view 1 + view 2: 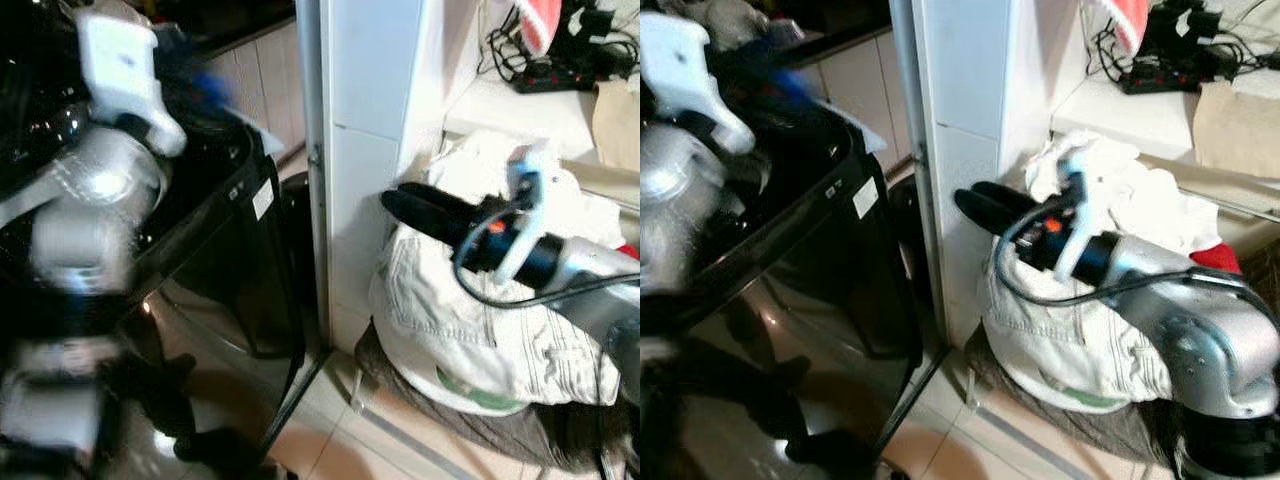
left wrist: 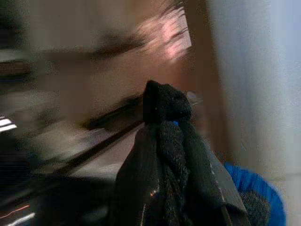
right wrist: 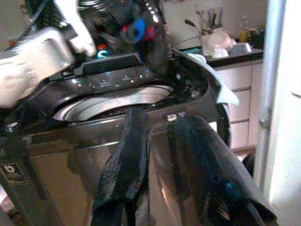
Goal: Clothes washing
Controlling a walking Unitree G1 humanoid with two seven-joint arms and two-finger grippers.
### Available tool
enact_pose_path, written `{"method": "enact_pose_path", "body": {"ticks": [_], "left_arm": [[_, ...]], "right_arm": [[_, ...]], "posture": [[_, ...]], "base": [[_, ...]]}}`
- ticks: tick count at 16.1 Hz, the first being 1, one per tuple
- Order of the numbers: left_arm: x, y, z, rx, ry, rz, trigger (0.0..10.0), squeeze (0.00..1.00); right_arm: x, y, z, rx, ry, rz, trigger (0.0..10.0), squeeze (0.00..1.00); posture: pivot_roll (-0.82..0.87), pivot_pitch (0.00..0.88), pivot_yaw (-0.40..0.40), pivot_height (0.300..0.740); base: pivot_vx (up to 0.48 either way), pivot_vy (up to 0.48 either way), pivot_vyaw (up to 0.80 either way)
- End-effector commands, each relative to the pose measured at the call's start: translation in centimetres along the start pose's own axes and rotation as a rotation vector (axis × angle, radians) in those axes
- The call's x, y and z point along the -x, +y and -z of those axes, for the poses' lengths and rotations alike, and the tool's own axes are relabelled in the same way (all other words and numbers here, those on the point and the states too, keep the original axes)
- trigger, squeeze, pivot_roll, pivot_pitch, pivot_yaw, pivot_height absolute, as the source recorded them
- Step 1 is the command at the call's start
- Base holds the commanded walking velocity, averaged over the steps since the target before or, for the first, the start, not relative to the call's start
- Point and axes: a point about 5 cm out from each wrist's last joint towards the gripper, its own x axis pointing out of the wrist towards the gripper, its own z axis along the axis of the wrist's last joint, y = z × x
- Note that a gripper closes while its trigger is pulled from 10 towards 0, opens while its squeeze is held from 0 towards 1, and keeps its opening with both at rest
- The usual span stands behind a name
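So, from left to right:
Left claw: raised over the washing machine at 9 o'clock, clenched on a dark knitted garment.
Washer tub: lid up, mouth facing upward.
Garment axis: hangs lengthwise along the fingers.
Step advice: centre it above the tub before letting go, clear of the rim.
Right claw: at 3 o'clock, fingers parted, empty, before the white laundry pile.

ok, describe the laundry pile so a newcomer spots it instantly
Start at the black top-loading washing machine, cross the white tiled pillar to the robot's right. The laundry pile sits low on a dark seat, below the right gripper: pale stitched denim, the only heap of cloth there.
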Motion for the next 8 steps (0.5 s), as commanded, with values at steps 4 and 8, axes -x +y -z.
{"method": "enact_pose_path", "body": {"ticks": [4, 8], "left_arm": [[-0.2, 4.4, 7.8, -0.073, 0.454, -0.232, 10.0, 0.03], [-0.1, 4.0, 9.1, 0.05, 0.519, -0.232, 10.0, 1.0]], "right_arm": [[-2.6, 3.0, 0.1, 0.042, 0.016, -0.083, 10.0, 0.0], [-2.6, 2.9, 0.2, 0.041, 0.019, -0.071, 10.0, 0.0]], "posture": [[-0.07, 0.0, 0.09, 0.74], [-0.07, 0.0, 0.093, 0.74]], "base": [[0.0, 0.0, 0.0], [0.0, 0.0, 0.0]]}}
